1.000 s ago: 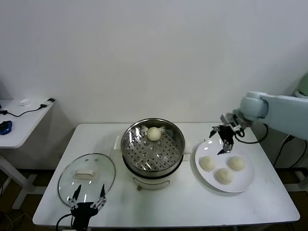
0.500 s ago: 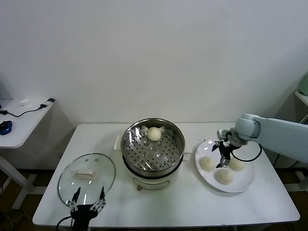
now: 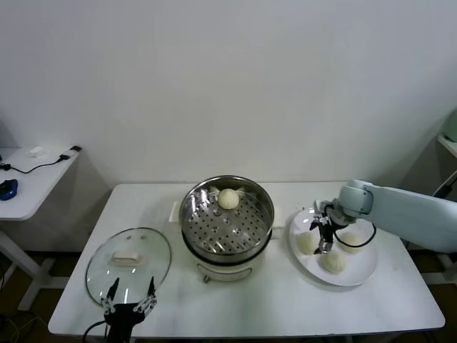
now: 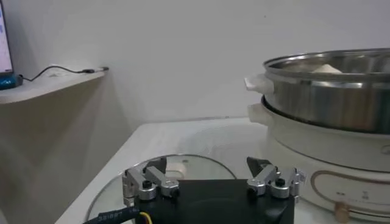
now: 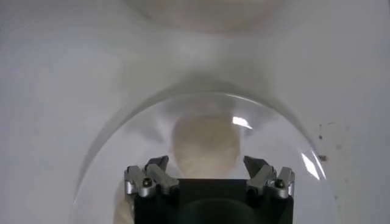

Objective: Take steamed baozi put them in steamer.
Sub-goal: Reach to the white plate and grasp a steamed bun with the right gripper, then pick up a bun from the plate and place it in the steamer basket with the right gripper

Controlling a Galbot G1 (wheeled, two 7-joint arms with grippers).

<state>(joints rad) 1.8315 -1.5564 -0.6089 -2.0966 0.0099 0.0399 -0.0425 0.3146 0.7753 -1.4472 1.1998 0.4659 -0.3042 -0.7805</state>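
The steamer (image 3: 227, 218) stands mid-table with one baozi (image 3: 228, 199) at the back of its perforated floor. Three more baozi lie on the white plate (image 3: 359, 267) to its right: a left one (image 3: 305, 243), a front one (image 3: 333, 261) and a right one (image 3: 350, 241). My right gripper (image 3: 321, 232) hangs open low over the plate, beside the left baozi. In the right wrist view a baozi (image 5: 204, 143) lies just ahead of the open right gripper (image 5: 206, 164), not touched. My left gripper (image 3: 128, 296) rests open at the front edge, empty.
The glass lid (image 3: 128, 257) with its cream handle lies flat at front left, just ahead of the left gripper (image 4: 206, 164). The steamer's wall (image 4: 329, 91) rises beside it. A side table (image 3: 28, 179) with cables stands off to the far left.
My right gripper has come almost straight down from high above the plate to low over its left side, next to the left baozi. Its jaws stayed open. The left arm has not moved.
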